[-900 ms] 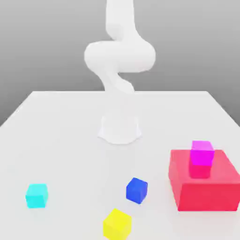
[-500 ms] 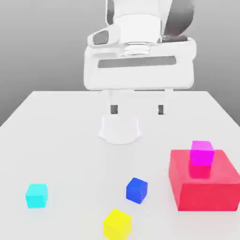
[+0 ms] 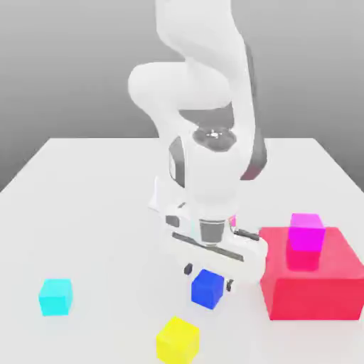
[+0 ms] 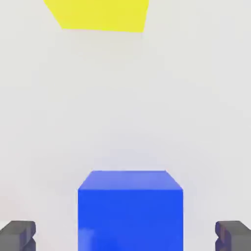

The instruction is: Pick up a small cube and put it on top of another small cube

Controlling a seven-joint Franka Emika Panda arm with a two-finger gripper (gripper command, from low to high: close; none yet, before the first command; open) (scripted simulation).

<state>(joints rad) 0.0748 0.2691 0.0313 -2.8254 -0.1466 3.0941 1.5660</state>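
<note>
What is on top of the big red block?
A small magenta cube rests on top of the red block; the part of the top under the cube is covered.

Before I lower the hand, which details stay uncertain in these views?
- Arm base: in the exterior view, the arm hides most of it.
- Yellow cube: cut by the frame edge in the hand view.
- Blue cube: its lower part in the hand view is cut by the edge.
- Hand: the tips' height above the table can't be judged from either view.
</note>
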